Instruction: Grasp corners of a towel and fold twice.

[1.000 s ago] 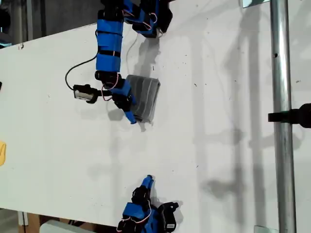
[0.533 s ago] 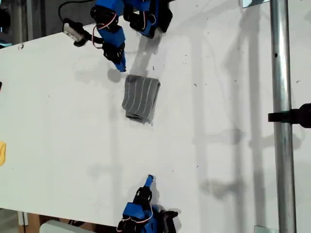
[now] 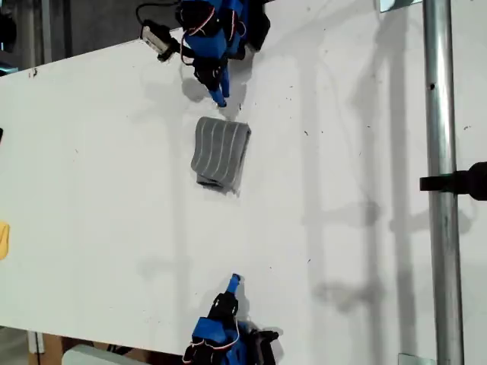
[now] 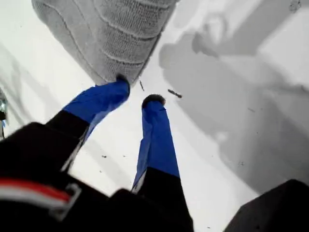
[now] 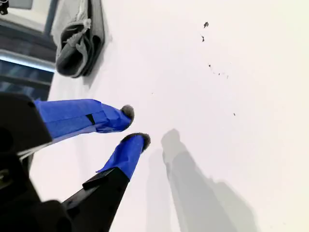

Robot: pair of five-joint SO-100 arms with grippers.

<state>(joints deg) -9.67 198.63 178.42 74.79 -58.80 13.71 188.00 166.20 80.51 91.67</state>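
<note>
Exterior view: you see the towel [image 3: 220, 154] lying folded on the white worktop [image 3: 342, 190], with my first gripper [image 3: 219, 97] just above its upper edge, apart from it. My second gripper [image 3: 233, 283] sits at the view's bottom, well apart. First wrist view: jaws slightly apart, empty; one tip seems to overlap the towel's [image 4: 111, 34] edge, contact unclear. Second wrist view: jaws narrowly apart, holding nothing, towel [image 5: 77, 41] distant.
</note>
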